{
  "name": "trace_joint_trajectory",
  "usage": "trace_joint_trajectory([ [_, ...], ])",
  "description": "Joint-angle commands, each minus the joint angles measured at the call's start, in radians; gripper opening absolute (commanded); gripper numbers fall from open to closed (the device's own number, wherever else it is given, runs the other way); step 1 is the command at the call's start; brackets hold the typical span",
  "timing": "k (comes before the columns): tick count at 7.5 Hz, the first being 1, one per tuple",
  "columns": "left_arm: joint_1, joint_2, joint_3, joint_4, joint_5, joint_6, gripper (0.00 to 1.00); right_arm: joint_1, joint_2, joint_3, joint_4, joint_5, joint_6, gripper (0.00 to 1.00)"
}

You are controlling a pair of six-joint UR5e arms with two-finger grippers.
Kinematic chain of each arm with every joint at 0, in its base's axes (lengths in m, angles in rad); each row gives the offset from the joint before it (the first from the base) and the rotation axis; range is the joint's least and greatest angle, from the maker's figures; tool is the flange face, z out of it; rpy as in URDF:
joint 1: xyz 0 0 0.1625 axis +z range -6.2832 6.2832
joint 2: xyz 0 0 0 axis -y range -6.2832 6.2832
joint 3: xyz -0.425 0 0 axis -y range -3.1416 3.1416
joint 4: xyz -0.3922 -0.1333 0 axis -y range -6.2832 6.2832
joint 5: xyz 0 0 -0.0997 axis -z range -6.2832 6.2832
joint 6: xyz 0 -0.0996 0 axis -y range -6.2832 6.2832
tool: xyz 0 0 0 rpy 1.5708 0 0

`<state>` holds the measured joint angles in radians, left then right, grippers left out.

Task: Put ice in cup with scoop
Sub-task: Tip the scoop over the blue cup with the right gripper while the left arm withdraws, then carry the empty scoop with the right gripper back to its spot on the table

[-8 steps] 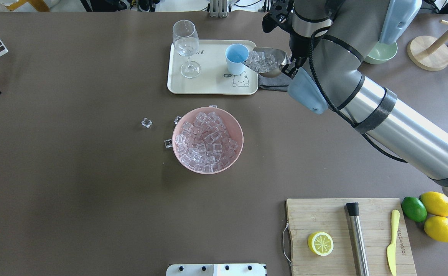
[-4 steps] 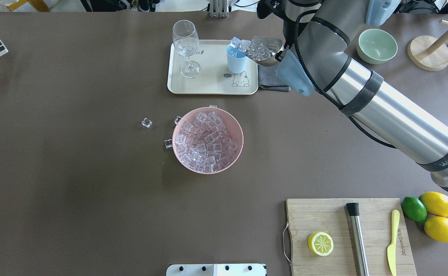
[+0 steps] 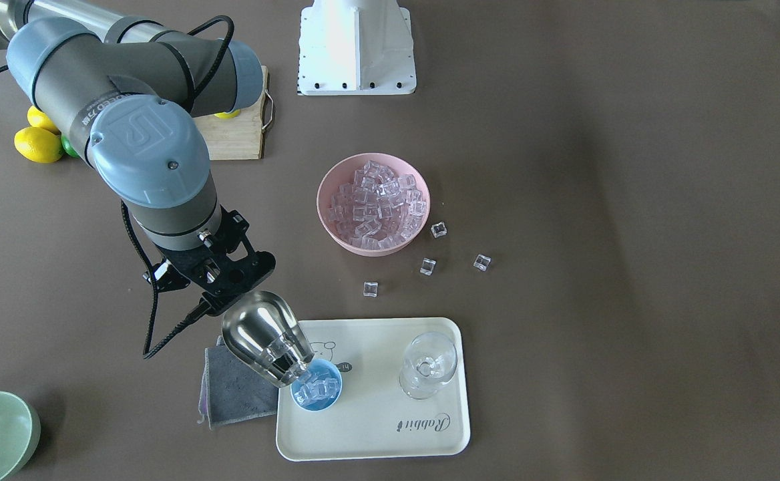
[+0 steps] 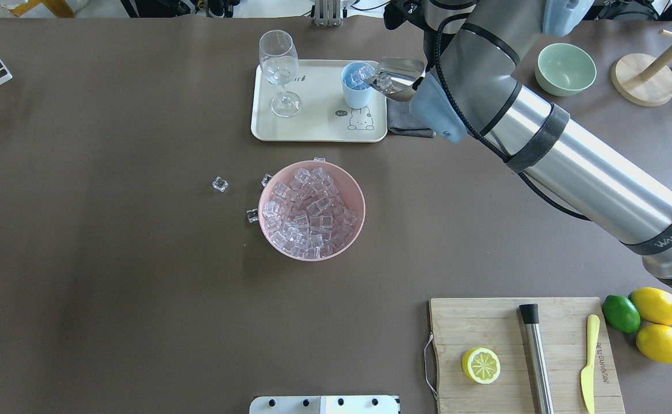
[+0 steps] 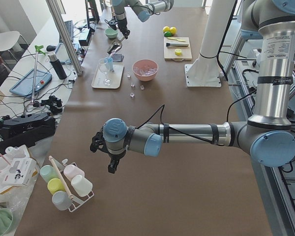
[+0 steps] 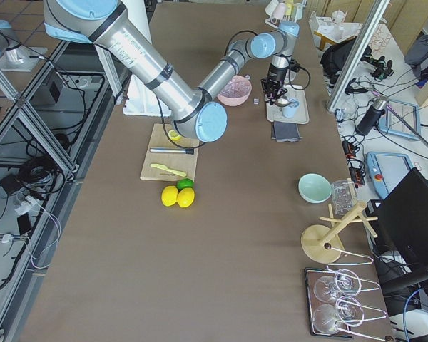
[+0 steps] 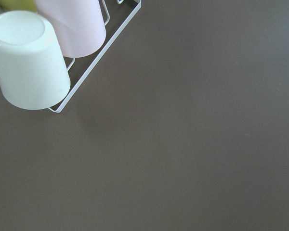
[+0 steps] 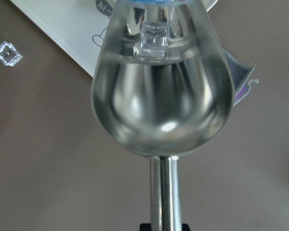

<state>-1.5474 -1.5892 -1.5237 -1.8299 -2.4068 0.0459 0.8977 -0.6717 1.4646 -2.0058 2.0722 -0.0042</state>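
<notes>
Right jaws gripping scoop (image 3: pixel 266 337) handle, trough over cup (image 4: pixel 357 99)

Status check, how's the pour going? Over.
Right gripper shut on scoop, tipped over cup. Ice in cup, one cube in trough. Left gripper far off, empty, open-or-shut state unreadable. Nothing blocking; stray cubes beside pink bowl.

1. The cup (image 3: pixel 331 398): light blue, upright on the cream tray (image 3: pixel 376 427).
2. The ice (image 3: pixel 316 387): clear cubes heaped inside the cup.
3. The scoop (image 3: pixel 266 337): shiny steel, tilted mouth-down at the cup's rim, one cube near its lip.
</notes>
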Motion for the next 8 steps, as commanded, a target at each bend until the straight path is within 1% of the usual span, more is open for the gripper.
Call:
trace_joint_trajectory([
  [1, 0.0, 0.008, 0.016, 0.0, 0.0, 0.0, 0.99, 0.0, 0.009, 0.008, -0.074, -0.038, -0.103, 0.0],
  [2, 0.0, 0.009, 0.016, 0.0, 0.0, 0.0, 0.99, -0.002, 0.038, -0.001, -0.115, -0.064, -0.114, 0.0],
  [4, 0.001, 0.008, 0.017, 0.001, 0.002, 0.0, 0.99, 0.0, 0.04, -0.001, -0.123, -0.069, -0.146, 0.0],
  [5, 0.001, 0.008, 0.02, 0.001, 0.002, 0.0, 0.99, 0.0, -0.006, 0.06, -0.122, -0.058, -0.132, 0.0],
  [7, 0.003, 0.006, 0.025, 0.001, 0.002, 0.0, 0.99, 0.009, -0.174, 0.277, -0.113, -0.023, -0.047, 0.0],
  [8, 0.003, 0.003, 0.025, 0.001, 0.002, 0.0, 0.99, 0.033, -0.278, 0.38, -0.081, -0.008, -0.007, 0.0],
])
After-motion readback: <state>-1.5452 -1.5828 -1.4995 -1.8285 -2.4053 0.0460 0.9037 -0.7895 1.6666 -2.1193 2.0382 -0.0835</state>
